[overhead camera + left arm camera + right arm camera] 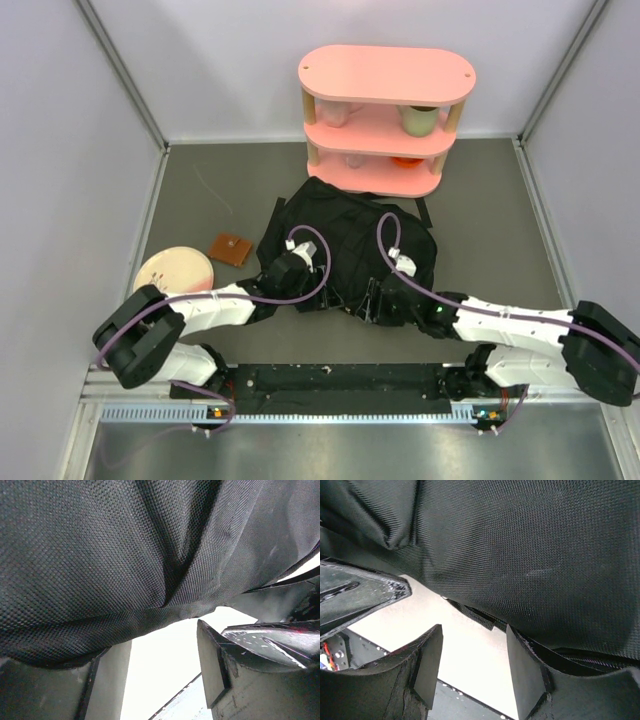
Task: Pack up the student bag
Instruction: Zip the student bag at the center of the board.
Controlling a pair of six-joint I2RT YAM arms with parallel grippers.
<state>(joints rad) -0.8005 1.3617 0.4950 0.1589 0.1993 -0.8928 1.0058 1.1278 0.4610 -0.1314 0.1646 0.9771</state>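
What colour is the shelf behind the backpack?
The shelf is pink; the top external view shows it best.

Black, finely woven fabric of the student bag (345, 240) hangs over the dark grey fingers (212, 665) of the left gripper (162, 675) and the right gripper (475, 672) alike. To the left gripper's left lie a rust-brown square (231, 249) and a pale pink-and-cream plate (172, 270). Beyond both grippers stands a pink shelf (385, 75) holding an olive cup (421, 120). Purple cables (325, 255) loop over white arms (510, 322) with black joints, all on a grey tabletop (480, 220).
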